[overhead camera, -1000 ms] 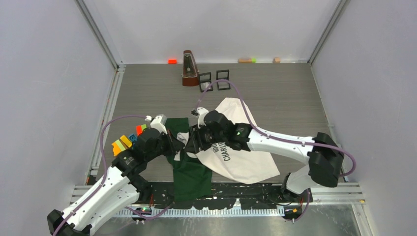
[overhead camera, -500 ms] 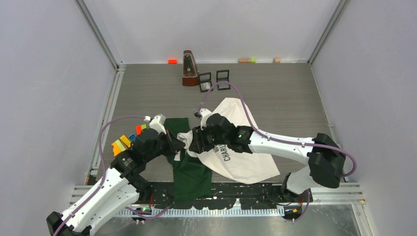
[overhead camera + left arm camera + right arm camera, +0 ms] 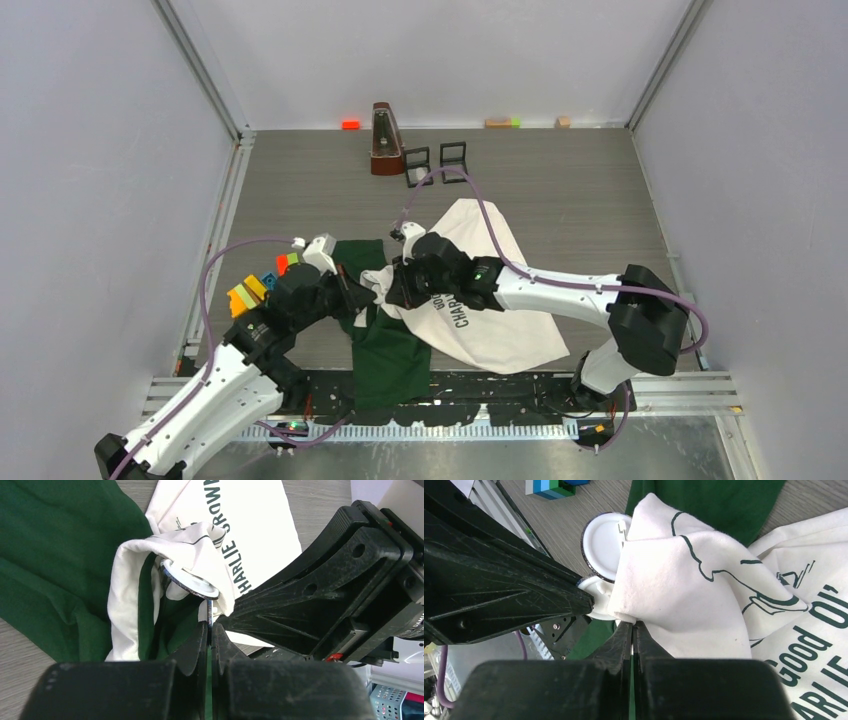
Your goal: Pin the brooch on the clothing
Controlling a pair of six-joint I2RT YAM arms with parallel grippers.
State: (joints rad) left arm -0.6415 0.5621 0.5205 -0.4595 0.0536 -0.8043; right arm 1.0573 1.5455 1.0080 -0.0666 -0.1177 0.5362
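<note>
The left hand is closed on what appears to be the rim of the brooch, which is tucked into a fold of the clothing just ahead of its fingertips. That fold is pinched by the closed right hand. Should either grip slip, the fabric could be pulled away before the brooch is fastened.

Brooch against the raised T-shirt fold, above the table

Left tool and right tool tip to tip, jaws tight.
</note>
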